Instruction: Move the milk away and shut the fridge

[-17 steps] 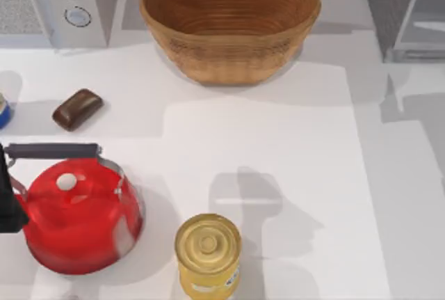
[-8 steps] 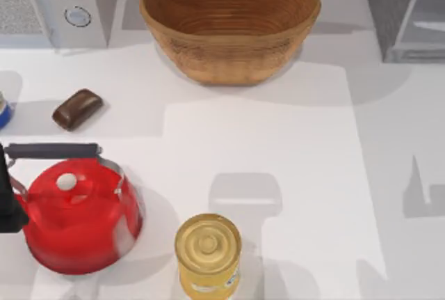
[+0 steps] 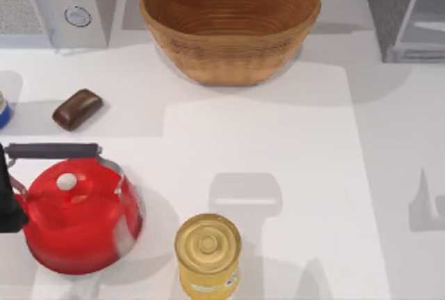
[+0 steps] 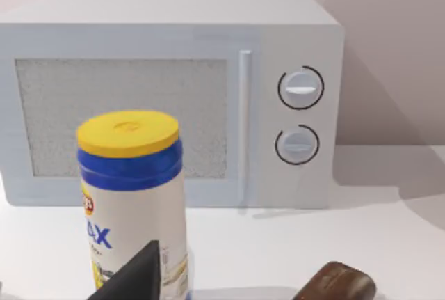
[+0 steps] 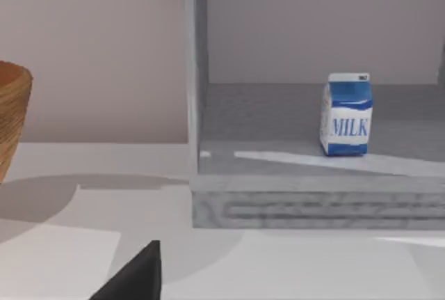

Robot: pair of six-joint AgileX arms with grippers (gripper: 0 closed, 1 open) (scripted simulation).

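top view: straight down over the white table [image 3: 278, 175].
left wrist view: low, facing the light-grey two-knob appliance [image 4: 174, 98].
right wrist view: low, facing the open dark-grey fridge [image 5: 313, 175].
shared: both appliances also sit in the top view's far corners.

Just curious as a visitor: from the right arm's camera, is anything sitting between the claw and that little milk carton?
In the right wrist view, only bare white table and the fridge's front ledge lie between; the milk stands alone inside.

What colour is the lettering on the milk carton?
Blue on white; the milk shows best in the right wrist view.
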